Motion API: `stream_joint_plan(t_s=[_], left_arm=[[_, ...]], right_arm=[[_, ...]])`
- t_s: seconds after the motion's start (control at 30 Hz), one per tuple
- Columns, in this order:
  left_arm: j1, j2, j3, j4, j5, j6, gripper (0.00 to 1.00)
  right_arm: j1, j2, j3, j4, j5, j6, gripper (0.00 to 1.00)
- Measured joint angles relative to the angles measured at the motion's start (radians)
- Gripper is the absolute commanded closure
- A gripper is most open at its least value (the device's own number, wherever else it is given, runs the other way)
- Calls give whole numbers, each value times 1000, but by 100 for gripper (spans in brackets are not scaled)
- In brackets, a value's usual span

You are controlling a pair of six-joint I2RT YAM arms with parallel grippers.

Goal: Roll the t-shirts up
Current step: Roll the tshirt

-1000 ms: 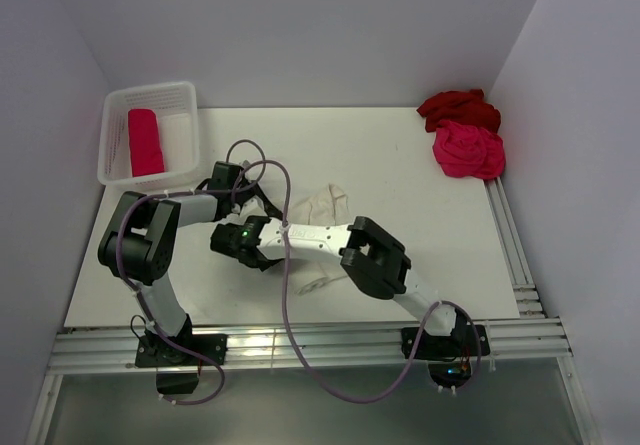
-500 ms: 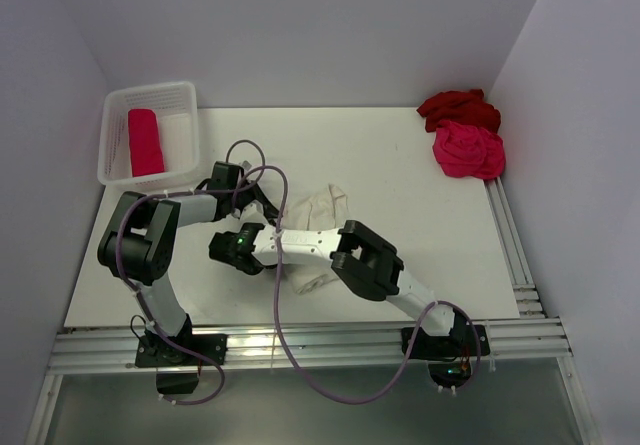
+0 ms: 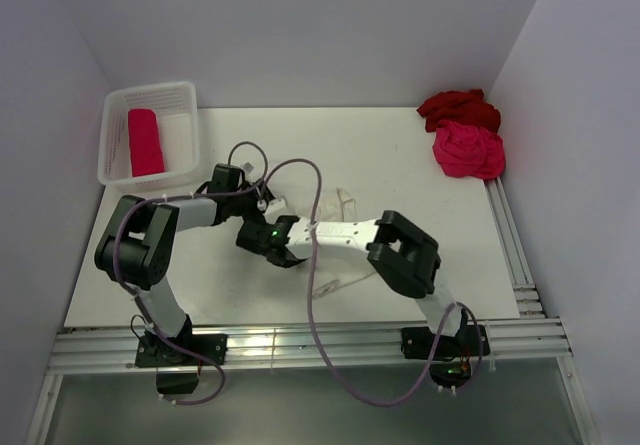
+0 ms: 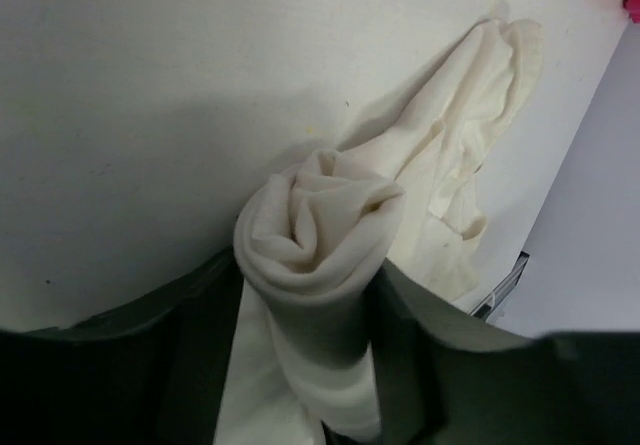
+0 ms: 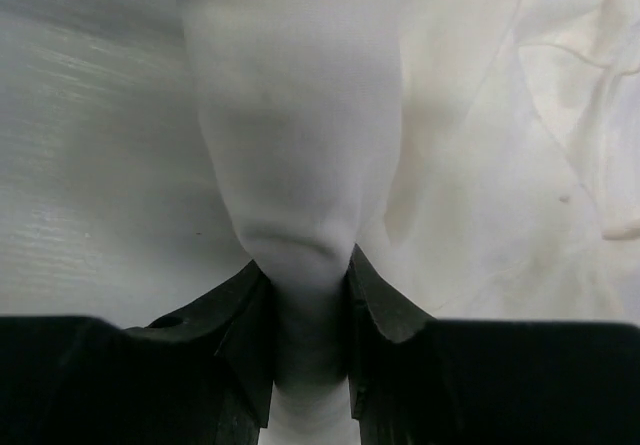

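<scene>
At the upper left of the overhead view, a white mesh basket (image 3: 186,92) holds the pink-red roll (image 3: 144,141), which lies lengthwise against its left side. Below and to the right, near the middle of the table (image 3: 400,180), the left gripper (image 3: 268,203) reaches in from the left. Its wrist camera shows the cream-white t-shirt (image 4: 320,227) wound into a loose roll whose end fills the gap between the dark fingers (image 4: 195,355). The cloth touches both, but I cannot tell whether they squeeze it. The unrolled rest of the shirt trails toward the upper right of that frame, crumpled flat on the table.

Just below, the right gripper (image 3: 283,253) comes in from the right, close beside the left one. Its own view has the jaws pinched tight on a fold of the same cream cloth, which narrows to a neck between them and widens above.

At the upper right corner of the table, the dark red t-shirt (image 3: 458,107) lies bunched. The hot pink t-shirt (image 3: 468,151) touches it just below.
</scene>
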Motion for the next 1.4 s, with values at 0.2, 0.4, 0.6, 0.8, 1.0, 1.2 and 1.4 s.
stream_joint_plan(t_s=[0.2,0.4,0.6,0.8,1.0,1.2,1.4], left_arm=[[13,-18,-17,47,34,-20,17],[41,-19,-23,79,72,-26,5],[48,-20,-43,138,87,-36,1],[42,-20,-69,202,103,-60,1],[13,-19,-69,238,103,-71,1],[-27,25,-42,251,100,-69,0],[-52,24,-46,271,77,-65,0]], right_arm=[[-143,-238,-284,234,-241,38,100],[-264,-362,-499,490,-471,66,100],[-392,-433,-705,806,-750,140,100],[-483,-385,-856,1186,-1006,265,100],[-506,-269,-943,1541,-1180,399,100],[-508,-185,-989,1764,-1254,511,100],[-521,-130,-1024,1917,-1277,597,100]])
